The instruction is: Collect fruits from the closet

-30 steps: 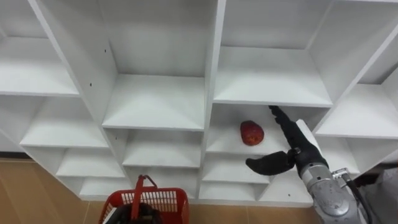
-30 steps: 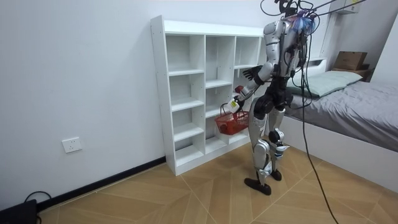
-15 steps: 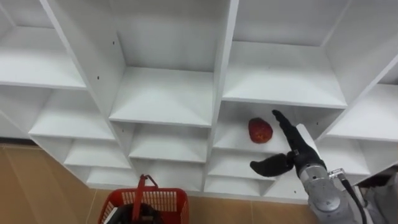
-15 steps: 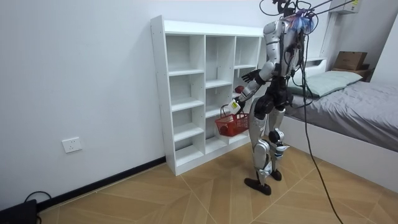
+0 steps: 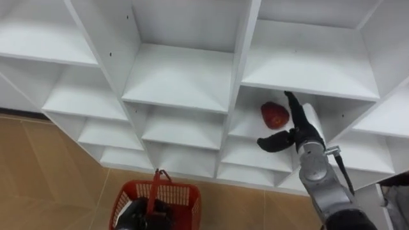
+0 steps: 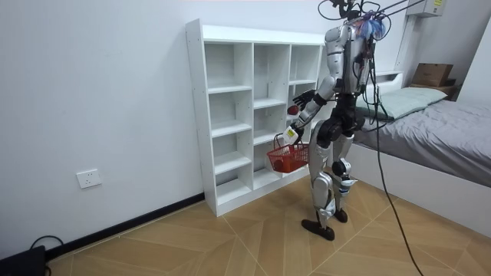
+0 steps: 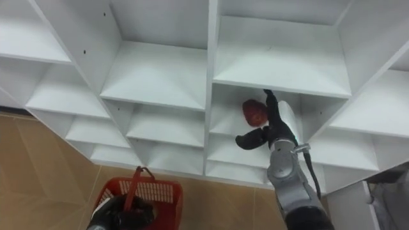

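I've got the red fruit [image 5: 275, 115] lying on its shelf in a right-side compartment of the closet [image 5: 179, 83]. My right hand [image 5: 300, 131] is just beside it, fingers straight, thumb spread. Down low, my left hand [image 5: 147, 214] is curled round the red basket [image 5: 172, 195] handle, and I can't make out what's inside.

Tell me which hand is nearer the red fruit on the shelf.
Right. The right hand is open just right of the red fruit, in the same compartment; the left hand is far below, holding the red basket.
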Available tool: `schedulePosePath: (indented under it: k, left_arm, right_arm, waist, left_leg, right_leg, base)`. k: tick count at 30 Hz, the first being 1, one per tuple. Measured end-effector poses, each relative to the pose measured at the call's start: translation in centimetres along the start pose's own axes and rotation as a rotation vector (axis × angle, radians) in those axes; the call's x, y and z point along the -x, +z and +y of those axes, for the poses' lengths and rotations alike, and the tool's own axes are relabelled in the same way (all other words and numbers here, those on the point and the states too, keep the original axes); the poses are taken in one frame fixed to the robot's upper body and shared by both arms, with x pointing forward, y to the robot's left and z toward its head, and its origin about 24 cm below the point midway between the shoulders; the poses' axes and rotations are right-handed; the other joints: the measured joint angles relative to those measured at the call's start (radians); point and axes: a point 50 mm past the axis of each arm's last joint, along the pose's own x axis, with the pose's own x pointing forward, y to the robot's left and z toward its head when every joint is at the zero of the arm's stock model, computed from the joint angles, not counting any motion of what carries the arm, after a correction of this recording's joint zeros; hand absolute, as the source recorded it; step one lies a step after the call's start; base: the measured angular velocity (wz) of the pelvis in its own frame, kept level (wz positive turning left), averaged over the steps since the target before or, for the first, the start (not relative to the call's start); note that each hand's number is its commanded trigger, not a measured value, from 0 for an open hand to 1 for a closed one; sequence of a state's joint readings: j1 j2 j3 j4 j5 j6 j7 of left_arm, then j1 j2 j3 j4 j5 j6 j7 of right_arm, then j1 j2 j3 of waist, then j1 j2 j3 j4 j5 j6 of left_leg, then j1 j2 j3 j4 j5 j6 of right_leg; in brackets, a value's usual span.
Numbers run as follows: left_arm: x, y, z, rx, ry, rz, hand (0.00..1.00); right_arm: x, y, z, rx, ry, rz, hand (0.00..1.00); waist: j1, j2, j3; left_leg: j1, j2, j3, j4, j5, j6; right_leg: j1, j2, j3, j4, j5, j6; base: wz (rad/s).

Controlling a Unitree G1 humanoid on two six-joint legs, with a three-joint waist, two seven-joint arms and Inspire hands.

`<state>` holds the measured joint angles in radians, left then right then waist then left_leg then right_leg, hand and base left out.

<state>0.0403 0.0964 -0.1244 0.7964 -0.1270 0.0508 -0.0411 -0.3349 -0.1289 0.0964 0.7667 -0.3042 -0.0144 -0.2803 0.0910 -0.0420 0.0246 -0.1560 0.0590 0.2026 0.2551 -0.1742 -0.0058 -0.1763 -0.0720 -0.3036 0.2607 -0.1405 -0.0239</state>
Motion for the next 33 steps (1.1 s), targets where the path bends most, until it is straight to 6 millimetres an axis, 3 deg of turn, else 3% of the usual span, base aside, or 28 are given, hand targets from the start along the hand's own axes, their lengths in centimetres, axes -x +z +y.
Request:
schedulePosePath:
  k: [7, 17, 33]
  left_arm:
    - [-0.9, 1.4, -0.3, -0.026, -0.002, -0.024, 1.0]
    - [-1.0, 1.5, -0.2, -0.033, 0.003, -0.023, 1.0]
    - [-1.2, 1.2, -0.6, -0.076, -0.019, 0.008, 1.0]
  right_arm:
    - [-1.3, 1.3, -1.4, -0.052, -0.134, -0.017, 0.0]
    - [-1.8, 1.7, -3.1, -0.051, -0.278, -0.035, 0.0]
    - [-2.4, 3.0, -4.4, -0.074, -0.317, -0.08, 0.0]
  waist:
    - [0.028, -0.014, 0.0144]
    - [0.043, -0.01, 0.0179]
    - [0.042, -0.006, 0.0195]
  left_leg:
    - [-0.086, -0.003, 0.0, 0.038, 0.007, 0.01]
    - [-0.138, -0.002, -0.001, 0.053, 0.007, 0.011]
    - [-0.162, -0.001, -0.001, 0.054, 0.008, 0.011]
  right_leg:
    - [-0.092, -0.02, -0.001, 0.053, -0.001, -0.004]
    - [-0.141, -0.025, -0.003, 0.069, -0.002, -0.005]
    - [-0.158, -0.028, -0.015, 0.068, -0.003, -0.006]
  base:
    - [0.01]
    - [0.01]
    - [0.01]
